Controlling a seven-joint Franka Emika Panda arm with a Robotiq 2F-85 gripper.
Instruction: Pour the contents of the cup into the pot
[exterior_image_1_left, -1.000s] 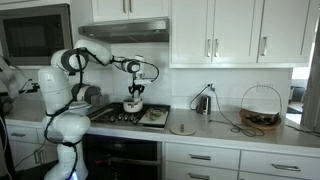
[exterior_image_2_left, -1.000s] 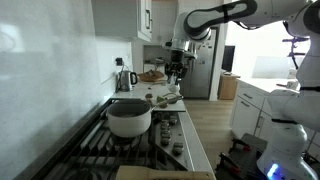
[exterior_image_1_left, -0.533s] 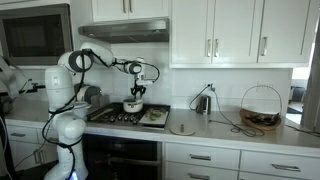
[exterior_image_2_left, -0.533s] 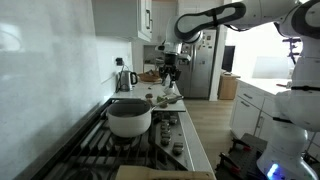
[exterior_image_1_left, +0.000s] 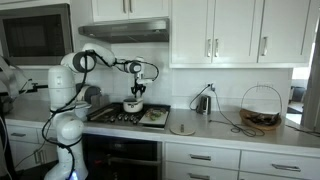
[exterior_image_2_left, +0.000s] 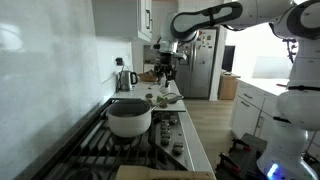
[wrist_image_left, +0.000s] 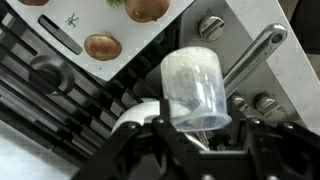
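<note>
- The cup (wrist_image_left: 195, 85), clear with a whitish filling (wrist_image_left: 190, 68) at its bottom, is held by the end effector (exterior_image_1_left: 136, 92). The jaws are about half closed on it near the rim.
- The cup's long axis is seen running along the end effector's own axis, so the cup is judged to hang upright and not yet tipped.
- The pot (exterior_image_1_left: 132, 105) is shown on the stove (exterior_image_1_left: 112, 116), directly beneath the end effector in an exterior view.
- In an exterior view taken along the stove, the pot (exterior_image_2_left: 128, 117) lies nearer the camera and lower than the end effector (exterior_image_2_left: 166, 68). The depth between them cannot be settled.
- The arm (exterior_image_1_left: 105, 58) is stretched level over the stove, with the wrist turned downward.
- A tilt of the cup's mouth toward the pot is judged to be what the pour calls for.
</note>
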